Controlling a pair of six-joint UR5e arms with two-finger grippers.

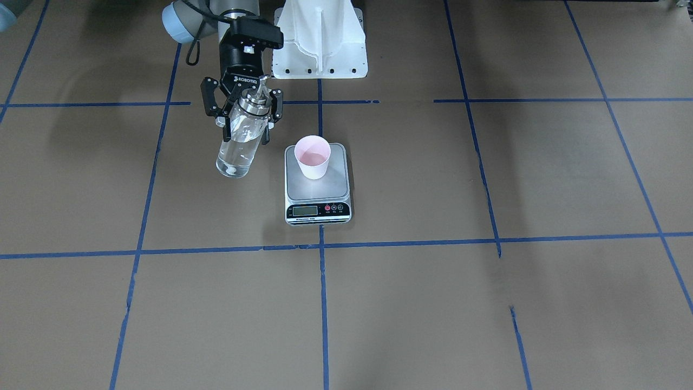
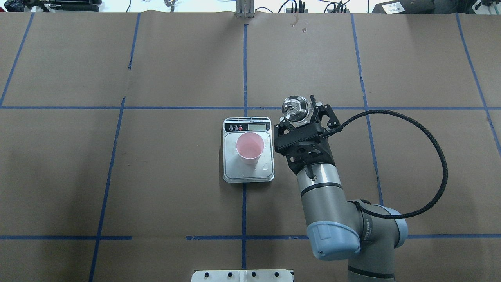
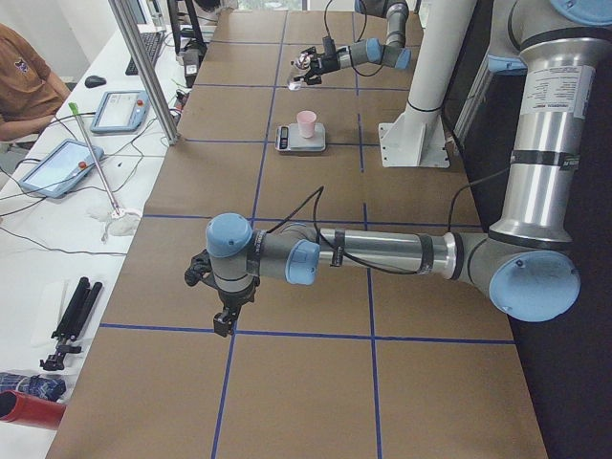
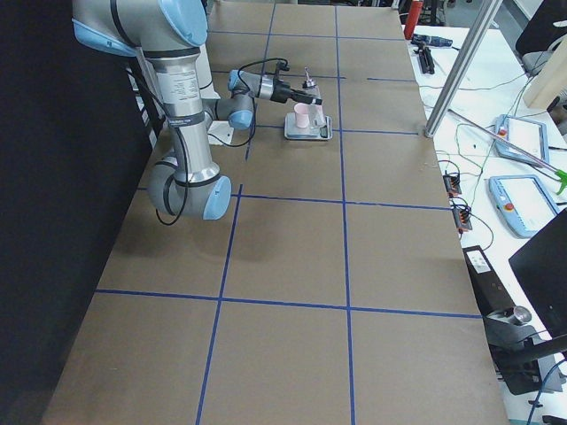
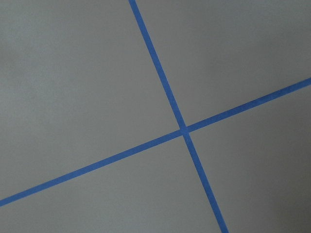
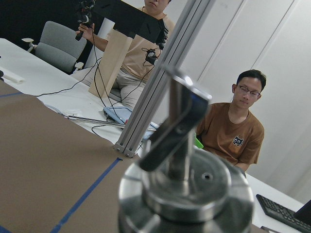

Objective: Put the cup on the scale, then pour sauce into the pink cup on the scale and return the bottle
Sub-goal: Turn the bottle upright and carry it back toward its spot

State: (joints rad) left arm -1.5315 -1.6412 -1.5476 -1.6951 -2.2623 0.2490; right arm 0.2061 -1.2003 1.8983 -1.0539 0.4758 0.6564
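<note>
The pale pink cup [image 1: 312, 157] stands on the steel scale [image 1: 318, 187], also in the overhead view (cup [image 2: 249, 147], scale [image 2: 235, 174]). My right gripper [image 1: 244, 111] is shut on the clear glass bottle [image 1: 241, 143], which holds clear liquid. It holds the bottle near upright, off the table, just beside the scale on my right. The metal cap and spout show from above [image 2: 294, 108] and fill the right wrist view [image 6: 187, 187]. My left gripper [image 3: 216, 296] hangs over bare table far from the scale; it is open.
The white robot base [image 1: 320, 40] stands behind the scale. Blue tape lines [image 5: 182, 128] cross the brown table. A few wet spots lie on the table near its far edge. People sit beyond the table's far edge [image 6: 235, 126].
</note>
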